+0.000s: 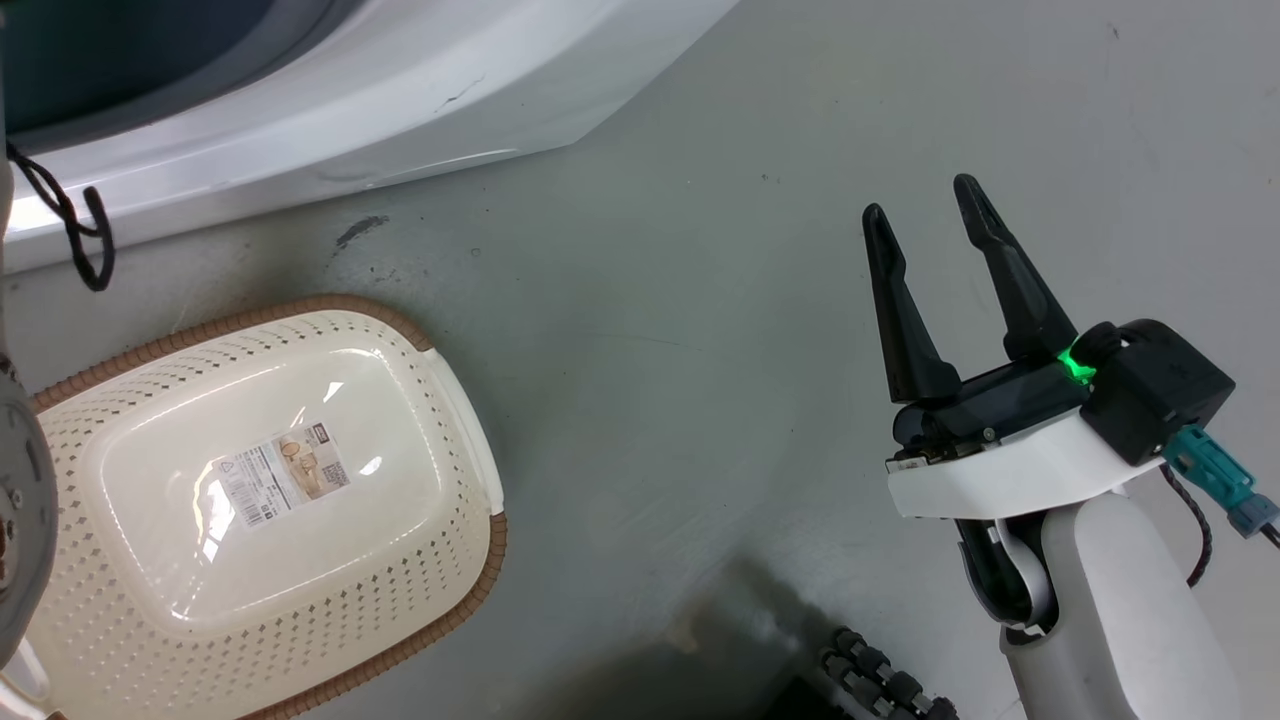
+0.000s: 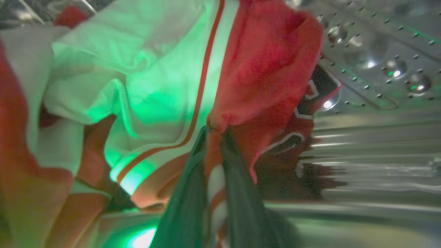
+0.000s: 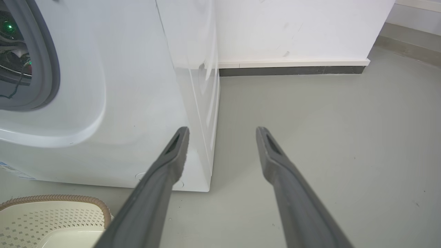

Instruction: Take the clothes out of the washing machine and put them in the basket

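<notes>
Two grippers: left gripper [image 2: 213,134], fingers pinched shut on the clothes [image 2: 155,86], red-and-white, inside the drum [image 2: 372,51] of the washing machine [image 1: 350,90]; right gripper [image 1: 920,200], fingers spread wide, unladen, over the floor [image 1: 700,300]. One basket [image 1: 497,540], on the floor near the machine, label [image 1: 285,472] showing.

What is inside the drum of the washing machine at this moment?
Red and white clothes lie in the perforated steel drum; the left pincer is shut on a red fold. Whatever lies under the heap is covered.
</notes>
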Available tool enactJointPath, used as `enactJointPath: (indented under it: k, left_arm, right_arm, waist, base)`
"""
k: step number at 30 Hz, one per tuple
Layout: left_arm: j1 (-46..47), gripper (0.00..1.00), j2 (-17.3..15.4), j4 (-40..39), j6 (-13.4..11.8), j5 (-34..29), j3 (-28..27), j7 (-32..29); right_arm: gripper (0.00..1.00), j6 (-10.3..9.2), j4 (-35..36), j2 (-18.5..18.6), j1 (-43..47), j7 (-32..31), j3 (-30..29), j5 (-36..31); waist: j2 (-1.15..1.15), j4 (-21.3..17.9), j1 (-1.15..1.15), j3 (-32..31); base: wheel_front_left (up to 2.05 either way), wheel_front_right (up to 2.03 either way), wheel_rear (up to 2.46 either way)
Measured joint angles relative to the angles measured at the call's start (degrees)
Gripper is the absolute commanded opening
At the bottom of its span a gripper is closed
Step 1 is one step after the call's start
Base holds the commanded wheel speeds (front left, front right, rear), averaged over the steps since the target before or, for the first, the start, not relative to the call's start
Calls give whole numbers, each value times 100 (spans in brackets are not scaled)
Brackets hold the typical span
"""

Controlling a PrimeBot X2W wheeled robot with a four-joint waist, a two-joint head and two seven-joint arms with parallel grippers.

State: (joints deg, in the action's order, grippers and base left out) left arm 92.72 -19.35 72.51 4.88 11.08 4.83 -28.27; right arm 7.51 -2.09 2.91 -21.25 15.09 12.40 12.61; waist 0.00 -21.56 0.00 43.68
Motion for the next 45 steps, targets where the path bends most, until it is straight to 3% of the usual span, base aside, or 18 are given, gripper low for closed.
enactJointPath:
  k: [7, 17, 20, 24, 32, 45]
  left_arm:
    - [-338, 0, -2, -312, 1, 47, 1, 1061]
    - [-1561, 0, 149, -748, 116, 115, 74, 3742]
    - [-1946, 0, 226, -747, 114, 148, 71, 4179]
    - [-2475, 0, 304, -1076, 44, 168, 34, 4313]
    - [-3936, 0, 543, -2815, -111, 80, -304, 4325]
    - [-5708, 0, 1107, -4613, -35, -102, -745, 4326]
  right_arm:
    - [100, 0, -100, -2, -2, 0, -2, 38]
    - [100, 0, -233, -2, 39, 0, -199, -89]
    - [100, 0, -290, -2, 143, 0, -264, -147]
    - [100, 0, -377, -2, 297, 0, -335, -221]
    - [100, 0, -521, -3, 570, 0, -450, -376]
    - [100, 0, -688, -3, 1063, 0, -690, -506]
  waist:
    - [0, 43, 0, -185]
    - [0, 251, 0, -708]
    - [0, 316, 0, -928]
    - [0, 418, -1, -1238]
    - [0, 652, -1, -1857]
    - [0, 1034, -1, -2884]
  base:
    - [0, 0, 0]
    - [0, 0, 0]
    - [0, 0, 0]
    - [0, 0, 0]
    - [0, 0, 0]
    - [0, 0, 0]
